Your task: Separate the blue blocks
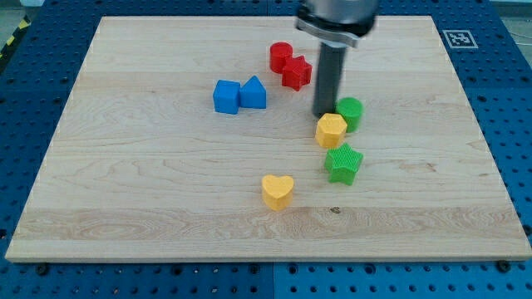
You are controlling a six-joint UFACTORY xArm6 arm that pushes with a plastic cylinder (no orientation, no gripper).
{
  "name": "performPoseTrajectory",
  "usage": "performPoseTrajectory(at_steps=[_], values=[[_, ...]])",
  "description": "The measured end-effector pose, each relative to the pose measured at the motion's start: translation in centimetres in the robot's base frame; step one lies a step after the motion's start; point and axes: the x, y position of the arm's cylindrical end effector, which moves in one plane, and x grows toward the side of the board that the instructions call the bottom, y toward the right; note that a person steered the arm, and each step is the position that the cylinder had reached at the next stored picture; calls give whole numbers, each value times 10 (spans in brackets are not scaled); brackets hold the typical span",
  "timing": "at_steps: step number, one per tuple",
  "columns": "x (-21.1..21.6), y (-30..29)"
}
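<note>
While my tip (322,114) touches the yellow hexagon (331,130), no pincer shows, blue blocks (239,95) touching

You've got red cylinder (281,56) touching red star (297,73); green cylinder (350,113), yellow hexagon (331,130), green star (343,164) clustered; yellow heart (277,191) apart.
</note>
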Motion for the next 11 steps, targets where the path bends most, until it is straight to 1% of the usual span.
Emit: performPoseTrajectory(at_steps=[1,2,4,6,7,9,10,11], values=[[16,7],[22,-6],[20,-38],[14,-85],[2,-109],[-59,-142],[-67,-149],[-67,-149]])
